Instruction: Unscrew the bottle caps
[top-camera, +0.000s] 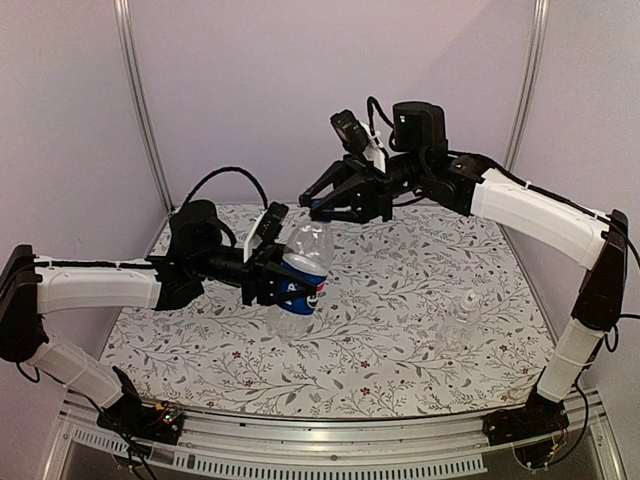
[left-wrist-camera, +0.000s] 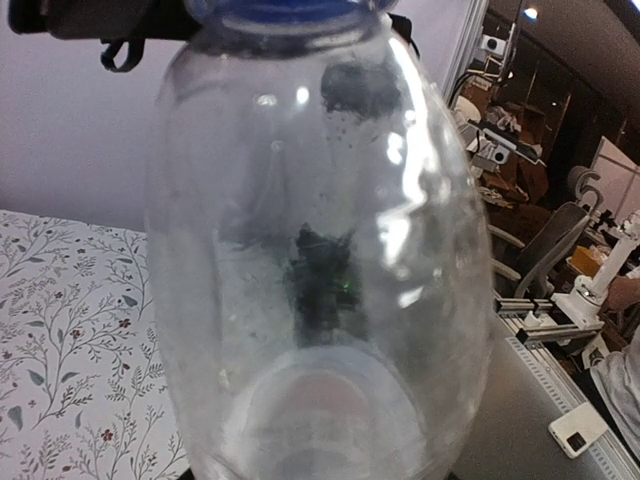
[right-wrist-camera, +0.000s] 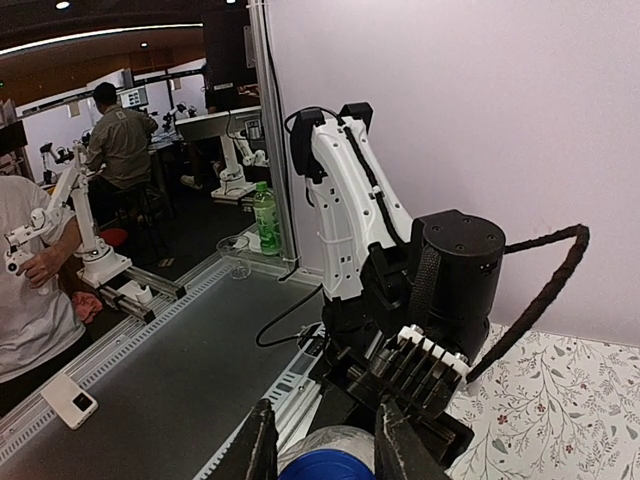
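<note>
Clear rounded bottle (left-wrist-camera: 320, 250) pinched in left gripper (top-camera: 283, 283) — right gripper (right-wrist-camera: 330, 440) astride round blue cap (right-wrist-camera: 328, 466), grip unclear.

The cap (right-wrist-camera: 327, 466) is blue, the bottle (top-camera: 303, 275) clear with dark blue label, the tablecloth (top-camera: 380, 350) grey-leafed white

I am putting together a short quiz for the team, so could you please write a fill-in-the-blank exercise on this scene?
1. The bottle held by the left gripper bears a dark blue ____.
2. The cap between the fingers of the right gripper is coloured ____.
3. The unlabelled bottle stands on the table, nearer the base of the ____ arm.

Missing words: label; blue; right.
</note>
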